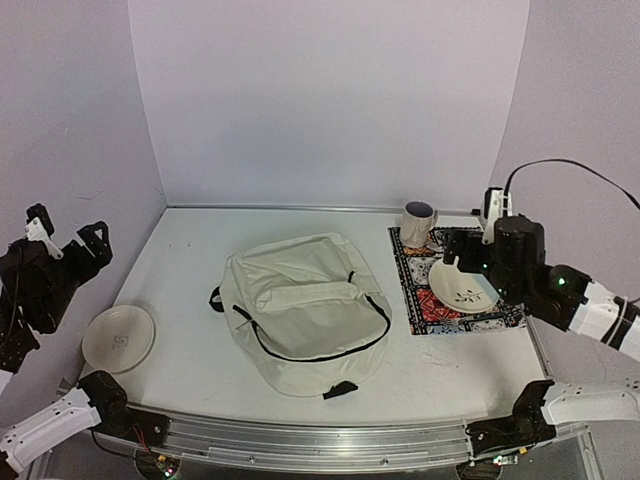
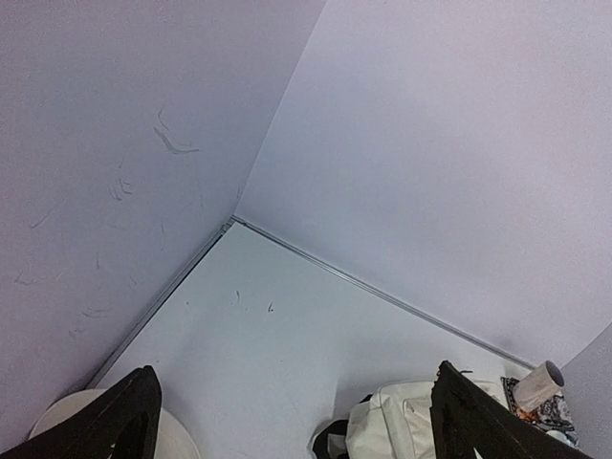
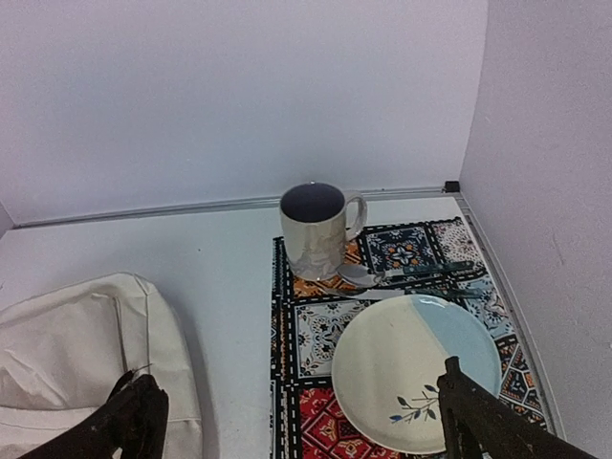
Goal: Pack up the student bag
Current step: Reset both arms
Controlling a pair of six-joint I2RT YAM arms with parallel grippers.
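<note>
Now, student bag (image 1: 300, 310): lies left of right gripper (image 1: 455, 250), the nearer; well right of left gripper (image 1: 68, 238).
Axis: runs near-to-far.
Jaws: both spread, empty.

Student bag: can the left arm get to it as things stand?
Probably yes. The left gripper hangs open and empty at the left edge of the table; the student bag lies mid-table with only bare tabletop between them. The white plate sits nearer the front edge, off that line.

Cream student bag (image 1: 303, 310), flat at table centre, black zipper curving across its near half
</note>
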